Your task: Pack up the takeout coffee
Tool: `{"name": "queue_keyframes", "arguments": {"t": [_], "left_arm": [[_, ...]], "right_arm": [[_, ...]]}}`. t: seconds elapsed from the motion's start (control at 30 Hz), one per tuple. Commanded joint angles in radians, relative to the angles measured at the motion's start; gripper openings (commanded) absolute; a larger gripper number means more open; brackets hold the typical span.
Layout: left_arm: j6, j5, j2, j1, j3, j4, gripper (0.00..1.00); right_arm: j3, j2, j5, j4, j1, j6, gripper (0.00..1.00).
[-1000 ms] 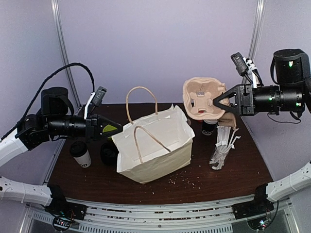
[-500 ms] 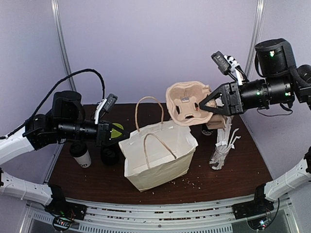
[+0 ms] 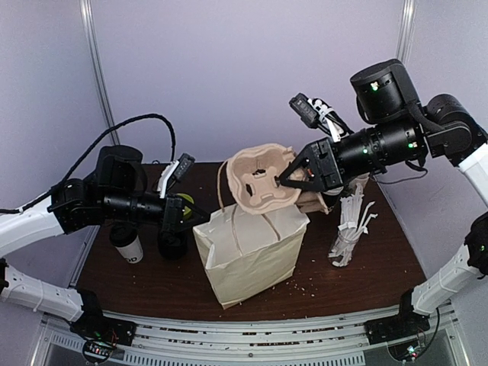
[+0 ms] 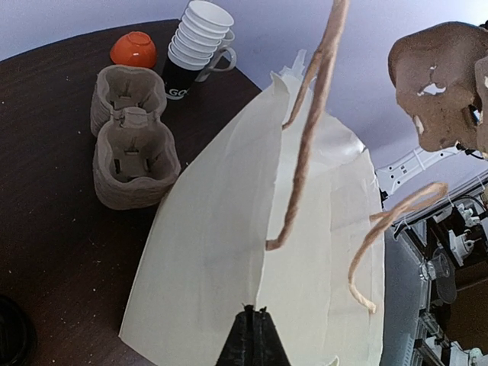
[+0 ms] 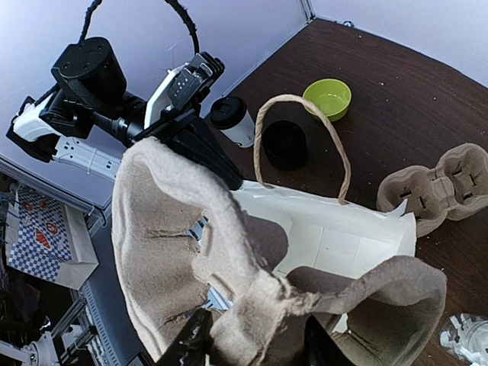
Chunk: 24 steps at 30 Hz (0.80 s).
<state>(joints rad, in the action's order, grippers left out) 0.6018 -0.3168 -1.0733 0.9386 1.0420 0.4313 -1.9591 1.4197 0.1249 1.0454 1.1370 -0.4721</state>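
Observation:
The takeout coffee [image 3: 126, 244], a white cup with a black lid, stands at the table's left, behind my left arm; the right wrist view shows the takeout coffee [image 5: 232, 120] upright beside the bag. The white paper bag [image 3: 252, 252] stands open in the middle. My left gripper [image 3: 200, 218] is shut on the bag's left rim, its gripper [image 4: 255, 311] pinching the paper edge. Just above the bag's mouth, my right gripper [image 3: 287, 177] is holding a brown pulp cup carrier [image 3: 259, 179]. The carrier [image 5: 229, 267] fills the right wrist view between the gripper [image 5: 255, 345] fingers.
A black stack of lids [image 3: 173, 242] sits next to the coffee, with a green bowl [image 5: 327, 98] behind. A second pulp carrier [image 4: 133, 137], a stack of white cups [image 4: 200, 38] and an orange bowl [image 4: 133, 47] stand at the back right. A glass of wrapped straws [image 3: 347, 229] is right of the bag.
My right gripper has carried the pulp carrier leftward and down to just over the bag's mouth. My left gripper has moved right with the bag's rim, and the bag has narrowed and shifted.

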Motion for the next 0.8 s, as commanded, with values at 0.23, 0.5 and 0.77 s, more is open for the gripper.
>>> {"name": "queue_keyframes", "arguments": {"t": [0.23, 0.5, 0.77], "left_arm": [[-0.009, 0.011, -0.004, 0.009, -0.015, -0.019, 0.0], [-0.019, 0.015, -0.01, 0.009, -0.031, -0.022, 0.0], [-0.023, 0.011, 0.001, 0.009, -0.04, -0.034, 0.0]], "right_arm": [[0.002, 0.032, -0.093, -0.058, 0.006, -0.005, 0.35], [-0.07, 0.085, -0.25, 0.052, 0.006, -0.005, 0.36], [-0.113, 0.14, -0.368, 0.145, 0.006, 0.003, 0.36]]}}
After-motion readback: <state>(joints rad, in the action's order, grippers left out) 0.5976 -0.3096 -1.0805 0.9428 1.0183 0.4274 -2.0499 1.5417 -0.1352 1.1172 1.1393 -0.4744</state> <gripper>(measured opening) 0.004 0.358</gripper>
